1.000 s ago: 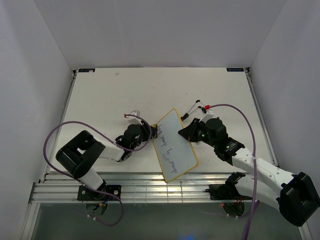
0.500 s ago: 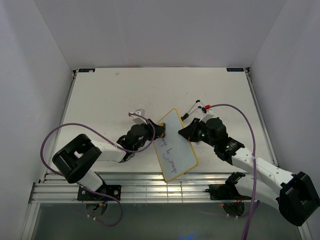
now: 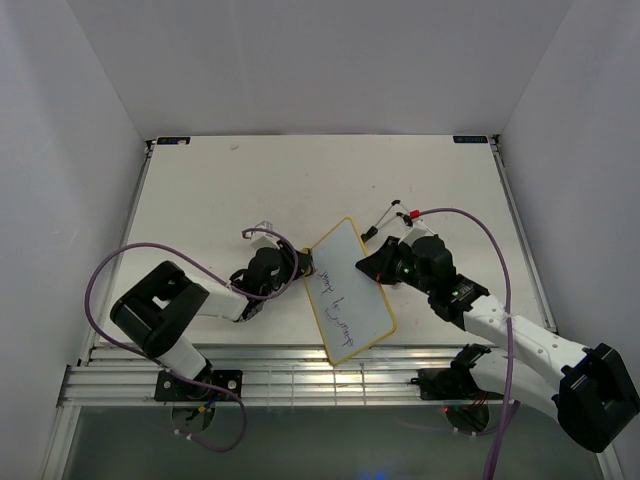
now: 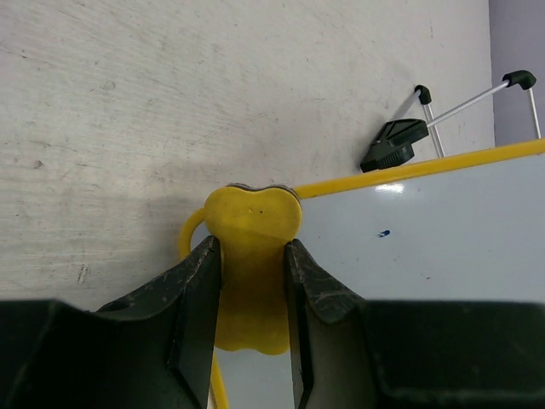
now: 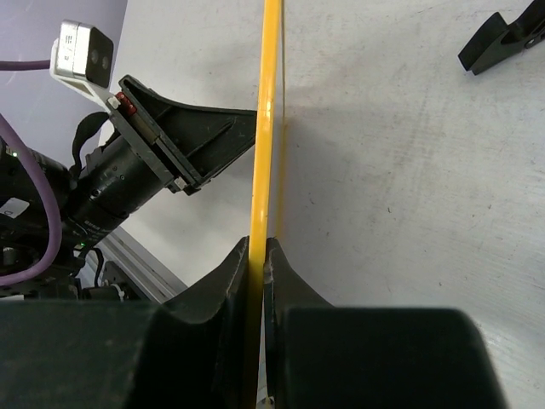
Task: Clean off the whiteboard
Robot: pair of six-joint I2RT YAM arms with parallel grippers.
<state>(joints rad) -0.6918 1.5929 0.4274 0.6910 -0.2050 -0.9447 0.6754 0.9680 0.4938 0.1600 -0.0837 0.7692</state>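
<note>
While clenching the eraser (image 4: 251, 213) in the left gripper (image 4: 250, 273), ideally sweeping flat across the writing (image 3: 337, 303) ahead. Pinching the whiteboard (image 3: 362, 285) steady by its edge in the right gripper (image 5: 257, 256).

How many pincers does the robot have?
2. The left pincer grips the yellow eraser at the board's left corner; the right pincer clamps the board's right edge.

Whiteboard (image 3: 358, 288), thin yellow frame, rounded corners, purple handwriting on its face, turned diagonally.
</note>
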